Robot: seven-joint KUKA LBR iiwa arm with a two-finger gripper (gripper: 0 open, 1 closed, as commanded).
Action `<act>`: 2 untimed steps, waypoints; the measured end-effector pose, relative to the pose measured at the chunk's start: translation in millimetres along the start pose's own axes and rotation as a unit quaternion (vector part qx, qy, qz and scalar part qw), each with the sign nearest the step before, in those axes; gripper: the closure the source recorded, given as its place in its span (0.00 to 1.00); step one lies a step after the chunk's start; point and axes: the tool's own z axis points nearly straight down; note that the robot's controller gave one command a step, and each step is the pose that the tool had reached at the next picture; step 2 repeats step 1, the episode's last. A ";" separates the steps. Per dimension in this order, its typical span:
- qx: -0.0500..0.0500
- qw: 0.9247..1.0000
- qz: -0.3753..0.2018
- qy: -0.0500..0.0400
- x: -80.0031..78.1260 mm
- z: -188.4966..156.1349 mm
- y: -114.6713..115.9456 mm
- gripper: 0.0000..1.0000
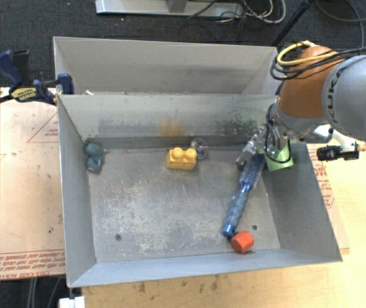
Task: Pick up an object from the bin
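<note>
My gripper [261, 144] hangs low at the right side of the bin, by the back wall. It is right over the upper end of a long blue, see-through hairbrush [241, 194] that lies slanted down toward the front. A light green thing [279, 158] sits close against the gripper's right side; I cannot tell whether it is held or lies on the bin's sloping wall. A small red-orange block [241, 242] rests at the hairbrush's lower end, near the front wall.
A yellow toy block [181, 158] lies at the back middle with a small clear round thing [200, 147] beside it. A grey-blue lump [93, 156] sits in the back left corner. The arm with its orange cover comes in over the right rim.
</note>
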 end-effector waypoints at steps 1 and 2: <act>0.000 1.000 -0.001 0.000 0.0 -0.1 0.0 1.00; 0.000 1.000 -0.001 0.000 0.0 -0.1 0.0 1.00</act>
